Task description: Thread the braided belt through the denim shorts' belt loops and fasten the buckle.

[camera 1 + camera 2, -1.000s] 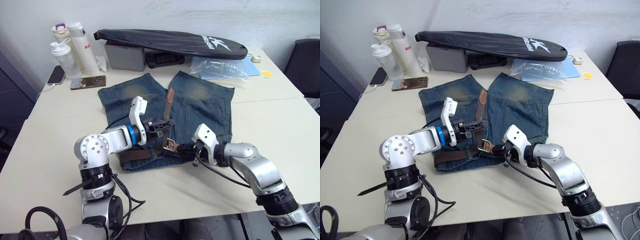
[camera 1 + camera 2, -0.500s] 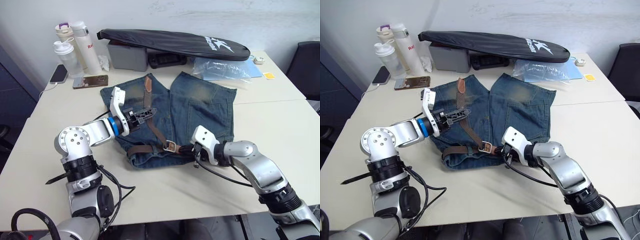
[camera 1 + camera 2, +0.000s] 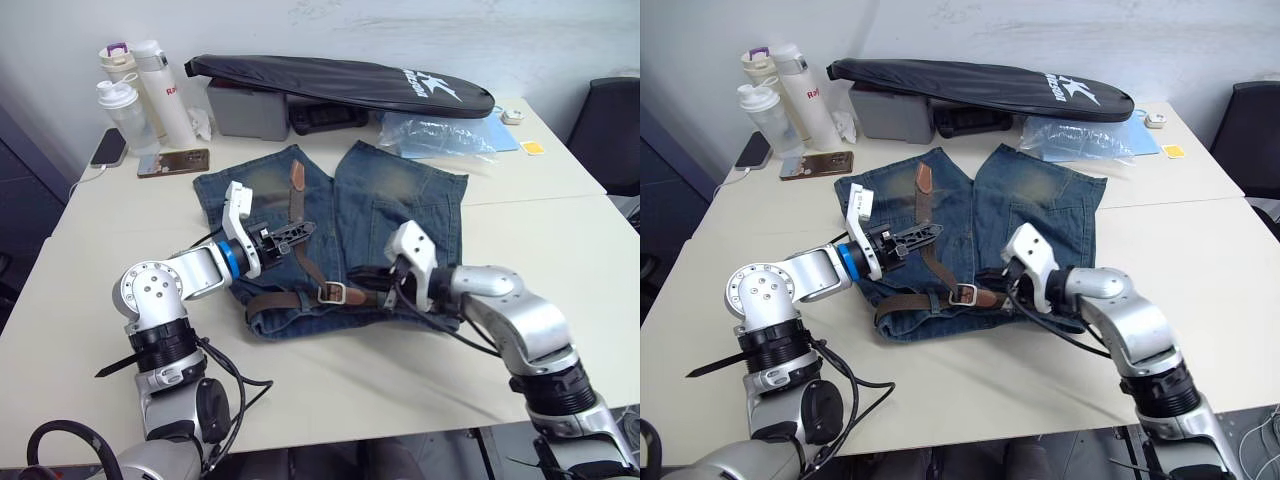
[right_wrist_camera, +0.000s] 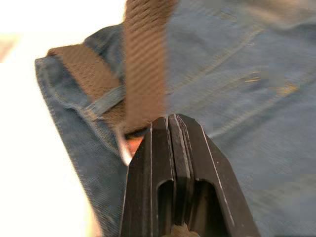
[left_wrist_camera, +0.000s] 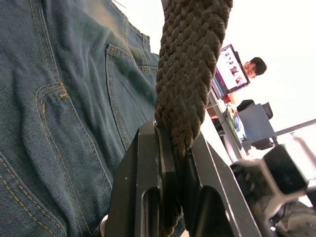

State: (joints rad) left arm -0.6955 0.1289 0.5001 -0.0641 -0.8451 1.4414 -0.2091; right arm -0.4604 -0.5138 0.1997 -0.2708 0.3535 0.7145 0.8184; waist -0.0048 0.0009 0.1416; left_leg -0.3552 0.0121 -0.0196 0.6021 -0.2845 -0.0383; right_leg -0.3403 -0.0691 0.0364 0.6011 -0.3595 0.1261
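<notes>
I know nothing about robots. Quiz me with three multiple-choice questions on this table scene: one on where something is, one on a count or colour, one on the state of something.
1. Where does the black zipped bag lie?
A. Beyond the denim shorts, near the wall
B. Under the shorts
C. On the floor

2. How many bottles stand at the table's far left corner?
A. One
B. Three
C. Five

3. What is the left gripper doing?
A. Hanging open over bare table
B. Shut on the braided belt
C. Holding a phone

Answers:
1. A: the bag lies across grey boxes behind the shorts.
2. B: the bottles form a group of three.
3. B: the left wrist view shows the woven strap pinched between the jaws.
</notes>
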